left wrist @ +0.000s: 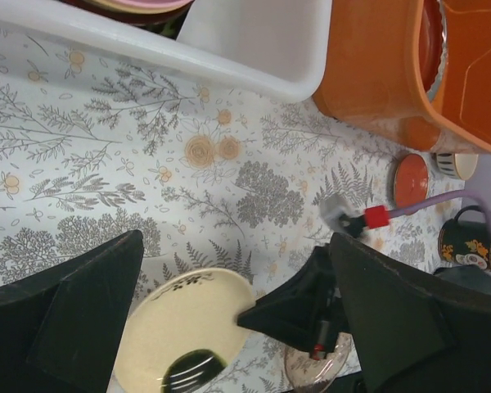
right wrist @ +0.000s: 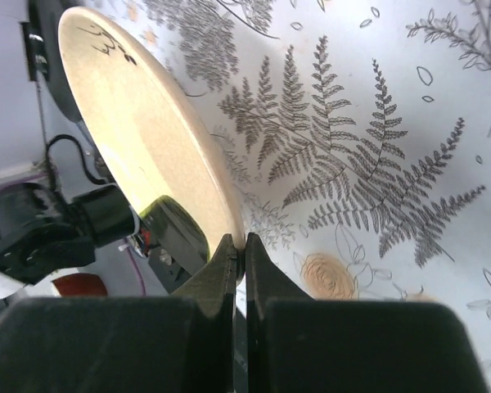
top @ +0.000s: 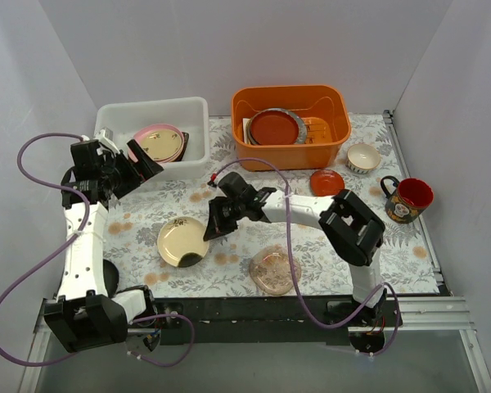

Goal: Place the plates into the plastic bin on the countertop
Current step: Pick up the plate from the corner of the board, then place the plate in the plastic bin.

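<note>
Plates (top: 274,272): I counted three on the countertop (top: 147,233); right gripper (right wrist: 240,247) clamped the cream plate (top: 180,239) rim; left gripper (top: 143,161) stood open.

**No legible writing anywhere in view**

No letters, numbers, brand marks or labels can be read on any surface. The cream plate (top: 180,239), lying nearer than the orange tub (top: 288,152) and to its left, carries a few dark brush-like strokes near its rim. In the right wrist view they do not resolve into characters. The mug (top: 405,205), nearer than the tub and to its right, has a coloured pattern on its dark side, too small to tell whether it includes lettering.
</note>
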Tool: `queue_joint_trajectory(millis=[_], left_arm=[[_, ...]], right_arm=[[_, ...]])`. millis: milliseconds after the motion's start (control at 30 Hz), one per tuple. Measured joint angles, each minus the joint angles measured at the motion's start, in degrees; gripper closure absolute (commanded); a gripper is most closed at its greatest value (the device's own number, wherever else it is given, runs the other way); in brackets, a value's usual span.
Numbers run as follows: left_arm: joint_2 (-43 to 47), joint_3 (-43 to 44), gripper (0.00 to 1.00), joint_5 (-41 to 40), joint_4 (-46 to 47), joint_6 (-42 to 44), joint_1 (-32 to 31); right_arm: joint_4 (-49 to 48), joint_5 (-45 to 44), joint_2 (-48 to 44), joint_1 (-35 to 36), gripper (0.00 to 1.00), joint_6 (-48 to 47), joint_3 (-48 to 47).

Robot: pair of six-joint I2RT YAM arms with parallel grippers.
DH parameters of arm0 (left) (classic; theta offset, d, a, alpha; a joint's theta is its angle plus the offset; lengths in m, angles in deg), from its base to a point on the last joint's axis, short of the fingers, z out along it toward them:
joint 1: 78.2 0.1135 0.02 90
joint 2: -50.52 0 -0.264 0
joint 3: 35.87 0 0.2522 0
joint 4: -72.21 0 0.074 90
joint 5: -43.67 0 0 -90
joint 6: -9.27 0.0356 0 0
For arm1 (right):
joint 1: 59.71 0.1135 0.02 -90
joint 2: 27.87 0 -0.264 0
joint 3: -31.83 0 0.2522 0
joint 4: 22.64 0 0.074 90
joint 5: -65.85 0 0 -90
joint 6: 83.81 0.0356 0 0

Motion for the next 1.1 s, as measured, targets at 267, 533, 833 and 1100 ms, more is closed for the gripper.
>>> queue_joint_trajectory(millis=[267,533,833,1100], left_arm=[[0.39,-5.68,0.08,2.69,0.98,0.42,0.00],[3.15,-10.43,0.15,6.38,3.28,-0.61,-1.77],[7.19,-17.42,0.23,8.20,8.15,-4.28,-10.56],[7.34,-19.12,0.30,8.00,9.31,-5.84,-13.20]], right_arm=[[-0.07,-2.27,-9.88,-3.48,0.99,-0.52,4.48],[-1.51,-4.90,-17.64,-6.43,0.99,0.00,11.21],[-3.23,-7.13,-20.63,-7.91,0.99,0.48,13.00],[-4.20,-8.76,-25.07,-9.60,0.99,1.33,15.74]])
